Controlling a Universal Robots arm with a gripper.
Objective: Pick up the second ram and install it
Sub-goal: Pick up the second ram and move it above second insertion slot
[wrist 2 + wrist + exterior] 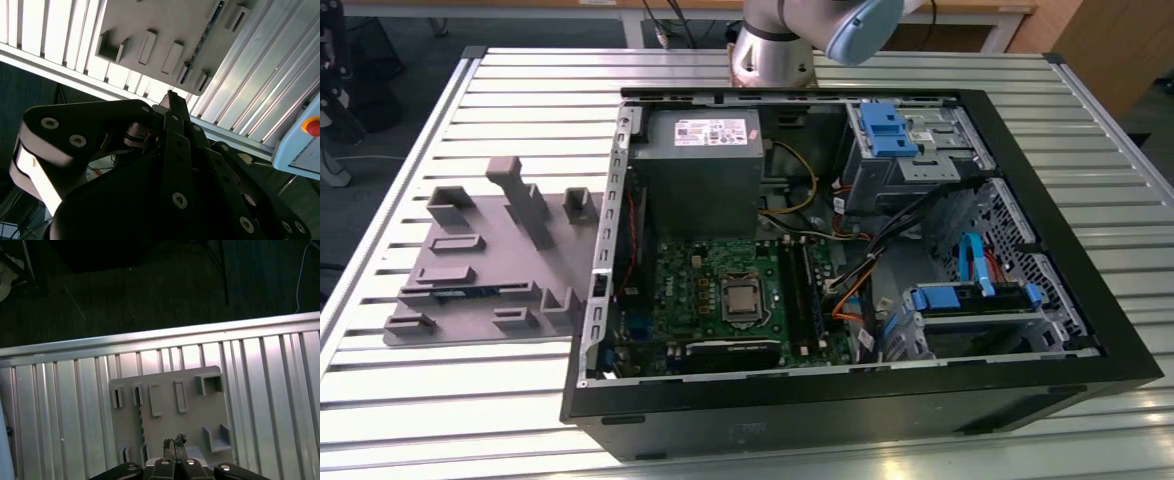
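Note:
The second ram (459, 291) shows as a thin blue strip lying edge-up in a slot of the gray holder tray (480, 255), on the exterior view's left. In both wrist views it is a dark line in the tray (150, 30), at ram (202, 42) and ram (141, 426). My gripper (175, 442) hangs well above the tray (195, 420), its black fingertips (170, 98) pressed together with nothing between them. The green motherboard (707, 290) lies in the open computer case (854, 400), with its dark memory slots (801, 290) beside the processor socket.
The arm's base (771, 55) stands behind the case on a ribbed metal table (520, 90). Inside the case are a power supply (698, 160), blue-latched drive cages (907, 140) and loose cables (881, 235). The table edge (150, 337) drops to dark floor beyond the tray.

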